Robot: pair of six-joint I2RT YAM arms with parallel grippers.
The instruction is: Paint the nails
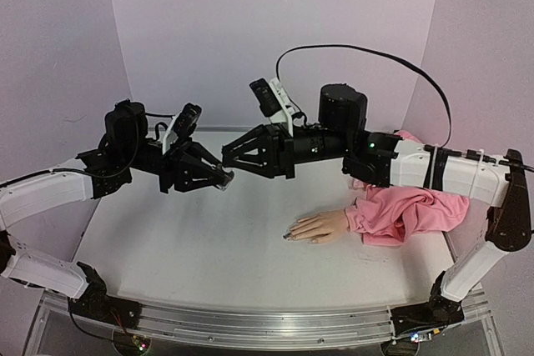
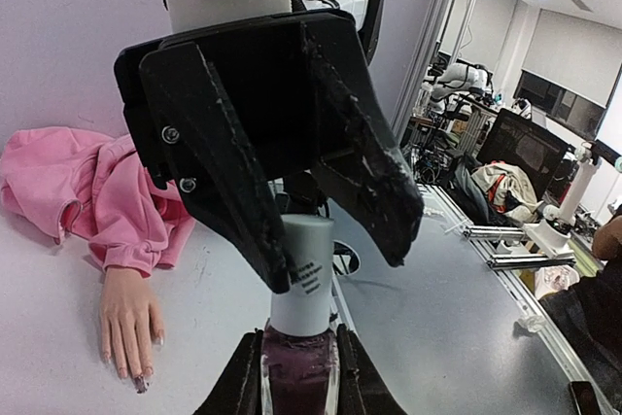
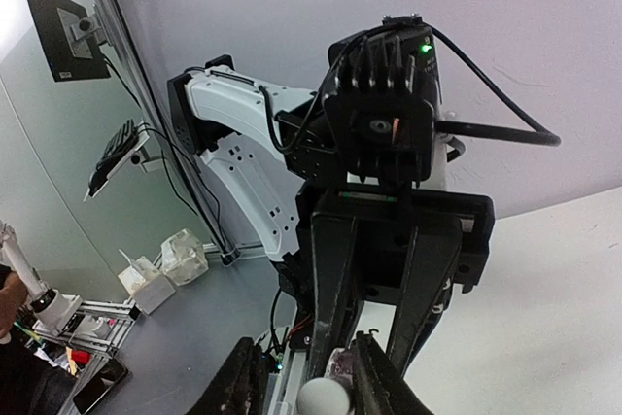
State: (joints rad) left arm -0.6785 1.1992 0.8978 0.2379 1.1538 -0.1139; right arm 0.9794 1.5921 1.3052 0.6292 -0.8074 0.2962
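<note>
My left gripper (image 1: 219, 179) is shut on a small bottle of dark purple polish (image 2: 299, 374) and holds it above the table. The bottle's white cap (image 2: 304, 269) points toward my right gripper (image 1: 229, 158). My right gripper is open, one finger (image 2: 228, 182) on either side of the cap; in the right wrist view the cap (image 3: 324, 401) sits between the fingers with a gap on its left. The mannequin hand (image 1: 321, 226) lies palm down on the table in a pink sleeve (image 1: 409, 210). Its nails (image 2: 120, 371) look pale, and one (image 2: 142, 385) is dark.
The white table (image 1: 192, 248) is enclosed by pale walls at the back and sides. The pink sleeve bunches up at the right edge, under my right arm. A metal rail (image 1: 250, 327) runs along the near edge.
</note>
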